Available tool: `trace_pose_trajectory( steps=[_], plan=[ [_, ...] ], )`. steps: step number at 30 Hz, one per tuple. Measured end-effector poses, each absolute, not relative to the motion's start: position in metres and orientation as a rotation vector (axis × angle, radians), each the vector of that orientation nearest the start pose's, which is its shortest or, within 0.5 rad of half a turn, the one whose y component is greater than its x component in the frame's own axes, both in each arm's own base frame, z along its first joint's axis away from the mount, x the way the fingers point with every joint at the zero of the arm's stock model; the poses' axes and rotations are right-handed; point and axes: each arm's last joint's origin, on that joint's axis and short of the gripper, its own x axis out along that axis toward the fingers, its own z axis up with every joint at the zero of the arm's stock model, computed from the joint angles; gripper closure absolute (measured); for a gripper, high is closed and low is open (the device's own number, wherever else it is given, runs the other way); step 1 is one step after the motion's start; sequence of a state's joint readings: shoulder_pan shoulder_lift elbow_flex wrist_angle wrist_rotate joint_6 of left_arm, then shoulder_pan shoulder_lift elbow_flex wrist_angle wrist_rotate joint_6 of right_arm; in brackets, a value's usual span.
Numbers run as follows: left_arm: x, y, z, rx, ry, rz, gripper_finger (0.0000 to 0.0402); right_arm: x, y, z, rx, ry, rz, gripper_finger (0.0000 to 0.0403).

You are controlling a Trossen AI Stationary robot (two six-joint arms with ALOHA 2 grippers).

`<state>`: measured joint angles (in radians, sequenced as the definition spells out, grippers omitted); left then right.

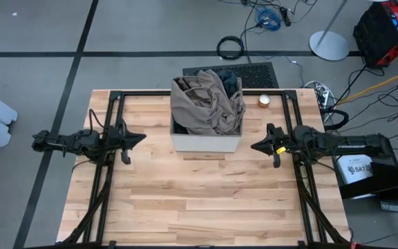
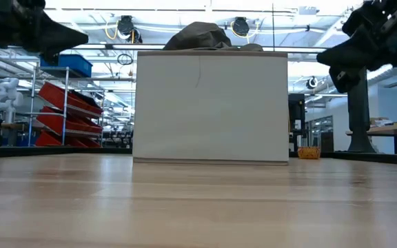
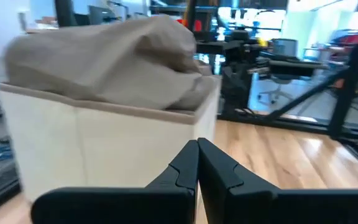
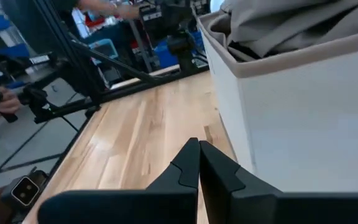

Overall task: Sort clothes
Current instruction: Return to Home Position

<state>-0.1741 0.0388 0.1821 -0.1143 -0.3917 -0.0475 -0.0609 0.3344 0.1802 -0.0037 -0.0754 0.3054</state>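
A white box [image 1: 206,142] stands at the table's far middle, heaped with clothes. A taupe-brown piece [image 1: 206,104] lies on top and drapes over the rim; dark fabric [image 1: 228,77] shows at the far corner. In the left wrist view the taupe-brown piece [image 3: 110,56] bulges above the box. My left gripper [image 1: 142,137] is shut, left of the box, pointing level at it and holding nothing. My right gripper [image 1: 254,146] is shut, right of the box, pointing at it and holding nothing. Its wrist view shows the box wall [image 4: 303,124] close by.
A small round tin [image 1: 264,100] sits on the table right of the box's far corner. Black frame rails [image 1: 116,97] run along the table's left, right and far sides. Bare wood lies between the box and the near edge.
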Motion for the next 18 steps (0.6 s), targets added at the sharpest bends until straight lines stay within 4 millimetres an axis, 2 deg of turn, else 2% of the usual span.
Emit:
trace_pose_trajectory(
  steps=[6, 10, 15, 18],
  plan=[
    [0.087, -0.007, 0.199, -0.058, -0.045, 0.117, 0.0389, 0.117, -0.013, 0.175, 0.369, 0.158, -0.016, 0.0403],
    [0.091, -0.007, 0.187, -0.059, -0.056, 0.101, 0.0389, 0.117, -0.017, 0.162, 0.389, 0.092, -0.019, 0.0403],
    [0.095, -0.006, 0.176, -0.077, -0.055, 0.064, 0.0389, 0.116, -0.022, 0.162, 0.387, 0.074, -0.063, 0.0403],
    [0.096, -0.006, 0.175, -0.100, -0.058, 0.022, 0.0389, 0.116, -0.024, 0.161, 0.357, 0.072, -0.078, 0.0403]
  ],
)
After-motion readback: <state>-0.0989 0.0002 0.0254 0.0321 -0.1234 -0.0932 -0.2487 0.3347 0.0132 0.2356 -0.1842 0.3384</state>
